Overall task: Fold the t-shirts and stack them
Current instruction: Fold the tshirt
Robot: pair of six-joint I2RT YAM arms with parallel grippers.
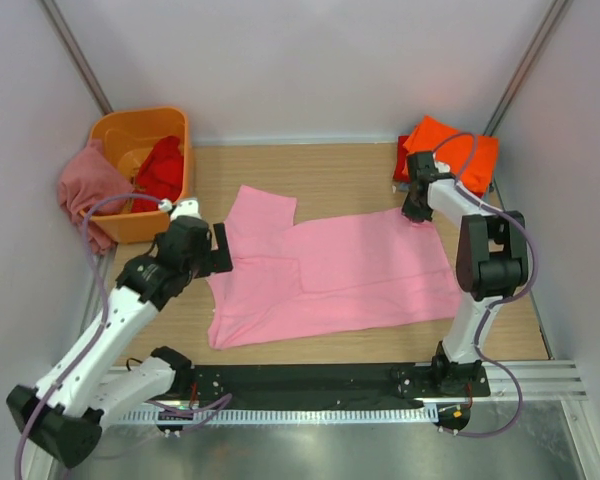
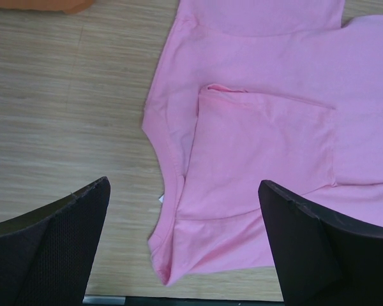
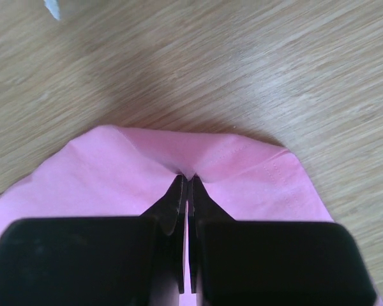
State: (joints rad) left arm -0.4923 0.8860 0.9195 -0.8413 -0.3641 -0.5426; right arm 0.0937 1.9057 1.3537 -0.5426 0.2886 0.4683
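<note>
Pinching a hem corner of the light pink t-shirt (image 1: 350,270) between the closed fingers of the right gripper (image 3: 186,180). Hovering the left gripper (image 2: 184,191) spread wide, the t-shirt lying well below its fingers. Seemingly starting a fold, likely needing that corner carried across next.

Both arms are built alike: white tube links joined by chunky black motor housings. The left arm (image 1: 110,320) has a pale mauve cable (image 1: 115,199) looping off its wrist, and the right arm (image 1: 477,300) has the same kind of cable (image 1: 460,134). Both are bolted to a flat black base plate (image 1: 310,385), with small red-orange connectors by the right base. The left gripper (image 2: 184,183) has broad black wedge fingers (image 2: 64,242) with a fine mesh texture. The right gripper (image 3: 188,182) has thin, tapered black fingers (image 3: 176,201) set on a blocky matte black body.
</note>
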